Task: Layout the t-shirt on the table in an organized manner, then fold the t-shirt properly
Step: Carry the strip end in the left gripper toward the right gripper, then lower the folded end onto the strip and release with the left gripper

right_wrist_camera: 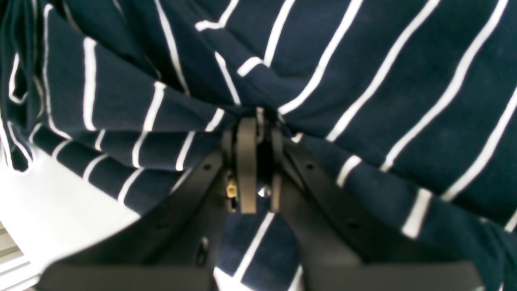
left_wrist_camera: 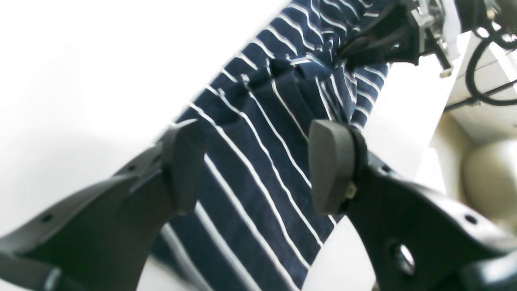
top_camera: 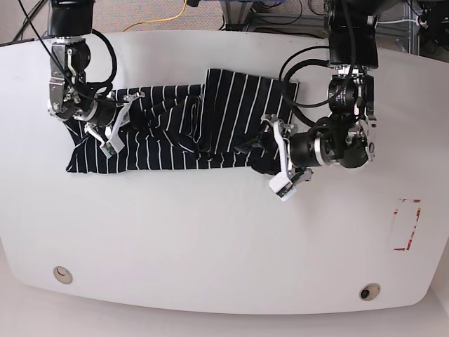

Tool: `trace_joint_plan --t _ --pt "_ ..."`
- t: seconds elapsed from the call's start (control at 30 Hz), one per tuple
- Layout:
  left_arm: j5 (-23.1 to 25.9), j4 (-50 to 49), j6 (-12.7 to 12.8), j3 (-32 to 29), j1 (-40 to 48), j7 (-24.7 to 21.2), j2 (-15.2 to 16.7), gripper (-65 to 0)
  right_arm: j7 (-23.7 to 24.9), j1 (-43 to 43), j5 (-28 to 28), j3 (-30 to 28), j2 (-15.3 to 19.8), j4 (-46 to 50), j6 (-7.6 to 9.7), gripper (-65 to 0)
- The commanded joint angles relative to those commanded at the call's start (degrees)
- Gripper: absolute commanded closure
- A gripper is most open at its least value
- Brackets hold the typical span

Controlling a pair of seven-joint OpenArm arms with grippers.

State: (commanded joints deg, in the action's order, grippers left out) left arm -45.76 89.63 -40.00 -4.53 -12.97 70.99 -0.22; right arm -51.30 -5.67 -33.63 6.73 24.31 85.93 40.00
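Note:
The t-shirt (top_camera: 189, 126), dark with thin white stripes, lies bunched and spread sideways on the white table (top_camera: 210, 239). My right gripper (right_wrist_camera: 255, 121) is shut on a gathered fold of the t-shirt (right_wrist_camera: 363, 81) near its left end in the base view (top_camera: 130, 118). It also shows at the top right of the left wrist view (left_wrist_camera: 363, 44), pinching the fabric. My left gripper (left_wrist_camera: 258, 169) is open, its fingers (left_wrist_camera: 183, 165) spread over the striped fabric (left_wrist_camera: 250, 133) at the shirt's right end in the base view (top_camera: 258, 149). It holds nothing.
A small red rectangular outline (top_camera: 407, 225) is marked at the table's right side. Two round holes (top_camera: 62, 274) (top_camera: 370, 290) sit near the front edge. Cables and equipment (top_camera: 252, 10) lie beyond the far edge.

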Motion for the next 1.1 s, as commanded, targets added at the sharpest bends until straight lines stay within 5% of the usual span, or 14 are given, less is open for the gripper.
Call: trace_joint_plan --t 0.3,0.8,1.0,1.1 --pt "5.71 -12.66 0.0 -11.43 -4.75 -8.26 3.34 -38.2 0.0 -0.09 0.09 0.18 -0.35 0.09 0.0 -4.1" --pt "5.8 -16.97 0.0 -16.09 -6.07 -8.44 1.49 -36.8 0.0 0.18 0.09 0.35 -0.26 0.0 0.0 -4.1" --pt "6.51 -16.97 0.0 -16.0 -6.07 -8.53 1.41 -11.8 0.0 0.09 0.09 0.35 -0.35 -0.09 0.0 -4.1" --pt "8.44 -16.97 0.0 -15.91 -6.07 -8.62 1.41 -4.4 0.0 0.09 0.09 0.35 -0.35 -0.09 0.0 -4.1"
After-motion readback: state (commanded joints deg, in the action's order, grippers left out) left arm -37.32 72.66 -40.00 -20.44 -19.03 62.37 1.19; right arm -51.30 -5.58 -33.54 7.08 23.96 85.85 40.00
